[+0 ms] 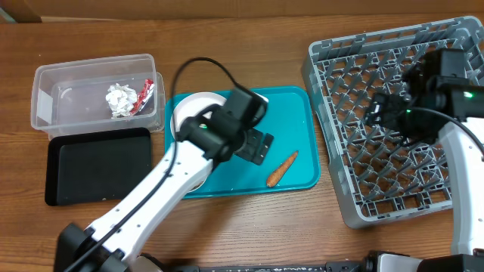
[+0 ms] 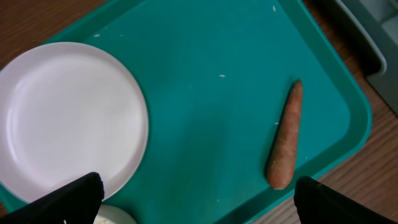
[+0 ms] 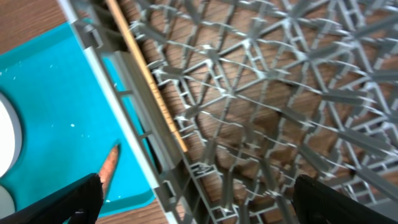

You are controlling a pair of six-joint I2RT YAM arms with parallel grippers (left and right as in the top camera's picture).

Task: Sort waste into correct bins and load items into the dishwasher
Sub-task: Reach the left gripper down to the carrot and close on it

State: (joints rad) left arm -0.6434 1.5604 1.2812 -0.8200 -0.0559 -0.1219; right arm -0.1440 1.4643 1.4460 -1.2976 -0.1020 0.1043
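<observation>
Far left of the teal tray [image 1: 291, 113], the clear bin [image 1: 45, 83] holds crumpled paper [image 1: 119, 99] and a red wrapper [image 1: 145, 94]. A black tray [image 1: 98, 165] lies just below the bin on the tabletop. The white plate [image 2: 62, 118] sits on the teal tray's left half. The carrot [image 2: 286, 140] lies near the tray's right edge, apart from the plate.

The left pincer [image 1: 255, 146] hovers over the tray's middle, released and empty, fingers spread wide. If it descends there, it closes on bare plastic. The carrot is thin, round and tapered, so an off-centre pinch would likely roll it away or nudge it over the tray's low lip. A grab at the plate's flat rim could just slide it.

Right of the teal tray stands the dishwasher rack [image 1: 333, 174]. The right pincer [image 1: 382, 112] hangs over it, likewise released and empty. If both arms reach for the tray's right edge together, they could collide.
</observation>
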